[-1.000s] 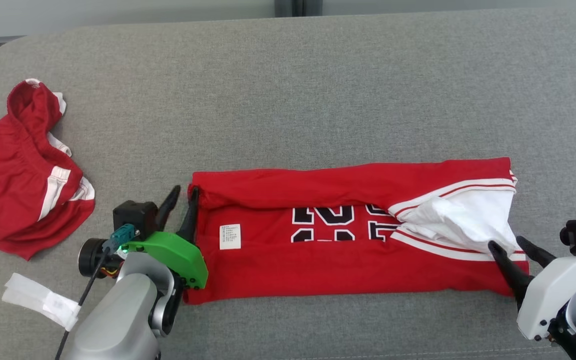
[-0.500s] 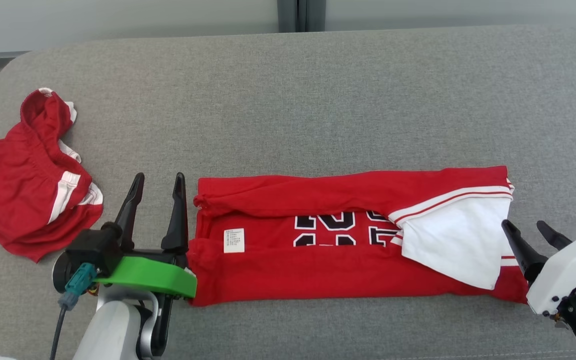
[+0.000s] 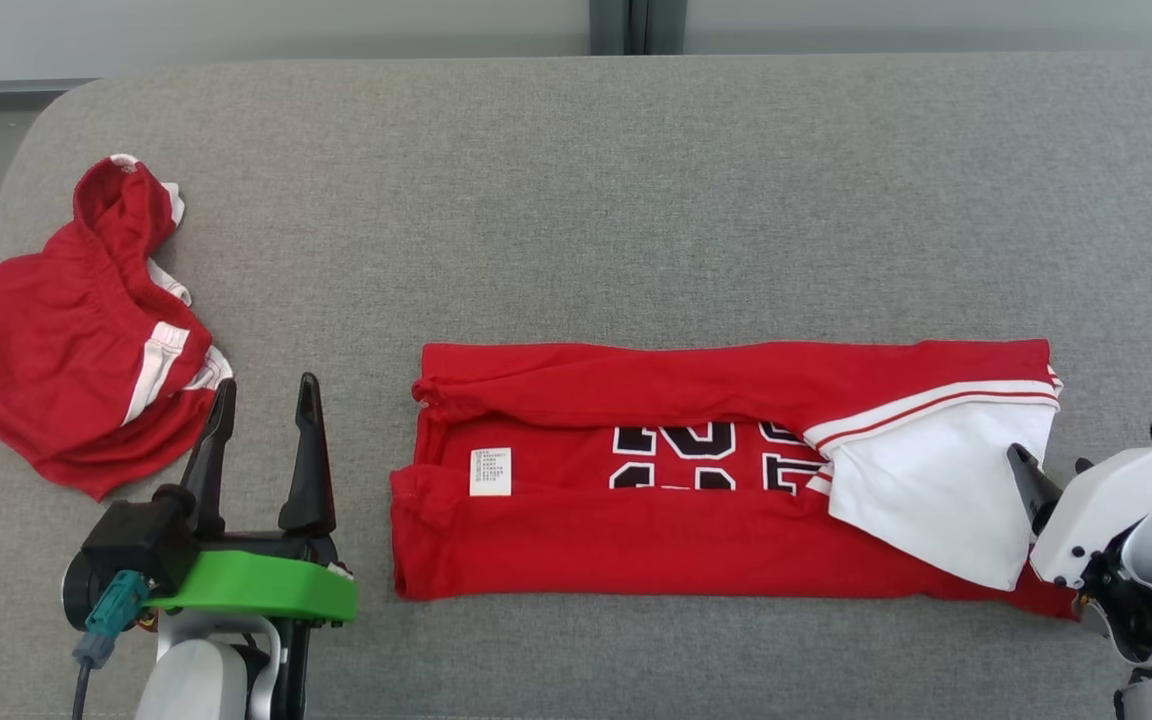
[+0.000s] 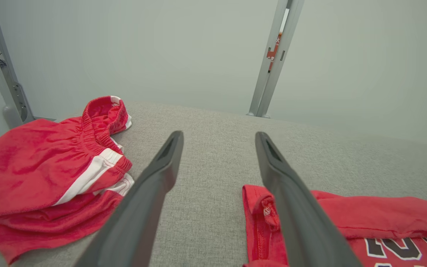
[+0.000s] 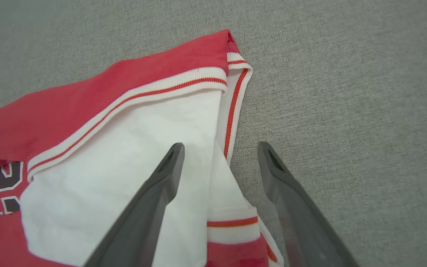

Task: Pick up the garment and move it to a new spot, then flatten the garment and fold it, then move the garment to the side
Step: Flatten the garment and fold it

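Left of garment (image 3: 636,545), crumpled red shorts (image 3: 56,350).

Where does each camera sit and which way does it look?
Head view: on the head, looking down at the red jersey on the grey cushion; left gripper, right gripper show.
Left wrist view: left wrist, looking low across the cushion to a pale wall; its fingers show.
Right wrist view: right wrist, looking down at the jersey's white end; its fingers show.
Shared: head and left wrist both show red shorts.
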{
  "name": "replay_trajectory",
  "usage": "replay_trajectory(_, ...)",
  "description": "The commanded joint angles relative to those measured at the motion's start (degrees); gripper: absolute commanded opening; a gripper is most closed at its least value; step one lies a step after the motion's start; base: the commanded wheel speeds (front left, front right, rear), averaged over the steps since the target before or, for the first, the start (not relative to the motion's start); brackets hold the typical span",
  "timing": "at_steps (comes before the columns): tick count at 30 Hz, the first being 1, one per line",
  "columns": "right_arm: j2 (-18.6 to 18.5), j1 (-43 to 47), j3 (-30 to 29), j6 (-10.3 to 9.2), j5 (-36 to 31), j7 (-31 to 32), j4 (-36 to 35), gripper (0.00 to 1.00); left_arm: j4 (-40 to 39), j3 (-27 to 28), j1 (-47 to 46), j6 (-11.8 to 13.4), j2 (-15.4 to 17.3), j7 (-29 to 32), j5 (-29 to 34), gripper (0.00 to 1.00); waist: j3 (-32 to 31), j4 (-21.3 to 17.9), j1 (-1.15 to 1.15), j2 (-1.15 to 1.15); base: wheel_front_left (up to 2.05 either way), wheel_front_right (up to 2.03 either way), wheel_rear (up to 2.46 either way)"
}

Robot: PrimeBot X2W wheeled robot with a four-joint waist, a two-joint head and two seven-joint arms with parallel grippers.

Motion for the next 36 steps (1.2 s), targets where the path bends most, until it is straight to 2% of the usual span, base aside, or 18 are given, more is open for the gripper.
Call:
replay_trajectory(1, 0.3, -1.2, -0.3, 0.02, -0.7, 0.3, 1.2, 1.0, 0.1, 0.2, 0.7, -0.3, -0.1, 0.0, 0.8, 1.0, 0.0, 0.4, 0.0, 0.0, 0.0, 0.0, 0.0)
replay_trajectory(9, 1.6, -3.8, -2.5, 0.02, -3.9, 0.8, 7.7, 1.0, 0.2, -0.6, 0.1, -0.7, -0.2, 0.0, -0.2, 1.0, 0.0, 1.8, 0.0, 0.0, 0.0, 0.0, 0.0)
replay_trajectory(15, 2.2, -5.2, -1.6, 0.02, -5.0, 2.2, 12.8, 0.98, 0.3, -0.8, 0.1, -0.8, -0.2, 0.0, -0.8, 1.0, 0.5, 2.2, 0.0, 0.0, 0.0, 0.0, 0.0)
replay_trajectory(16, 2.3, -5.3, -1.5, 0.02, -5.1, 2.3, 13.3, 0.38, 0.4, -0.8, 0.1, -0.8, -0.2, 0.0, -0.8, 1.0, 0.5, 2.3, 0.0, 0.0, 0.0, 0.0, 0.0)
replay_trajectory(17, 2.3, -5.6, -1.5, 0.02, -5.4, 2.2, 13.8, 0.0, 0.4, -0.7, 0.1, -0.8, -0.2, 0.0, -0.9, 1.0, 0.6, 2.3, 0.0, 0.0, 0.0, 0.0, 0.0)
replay_trajectory(22, 1.8, -7.0, -3.2, -0.04, -8.0, 0.1, 13.1, 0.0, 0.5, 0.2, 0.3, -0.8, -0.2, 0.0, -0.9, 1.0, 0.6, 1.7, 0.0, 0.0, 0.0, 0.0, 0.0)
replay_trajectory(28, -1.9, -9.6, -8.4, -0.04, -11.2, -0.9, 8.9, 0.0, 0.8, 1.3, 0.9, -0.8, -0.2, 0.0, -0.4, 1.0, -0.3, -0.5, 0.0, 0.0, 0.0, 0.0, 0.0)
replay_trajectory(36, -8.2, -8.6, -14.3, -0.02, -15.0, 2.6, 2.9, 0.0, 0.8, 1.1, 1.1, -0.9, -0.2, 0.0, -0.5, 1.0, -1.3, -2.0, 0.0, 0.0, 0.0, 0.0, 0.0)
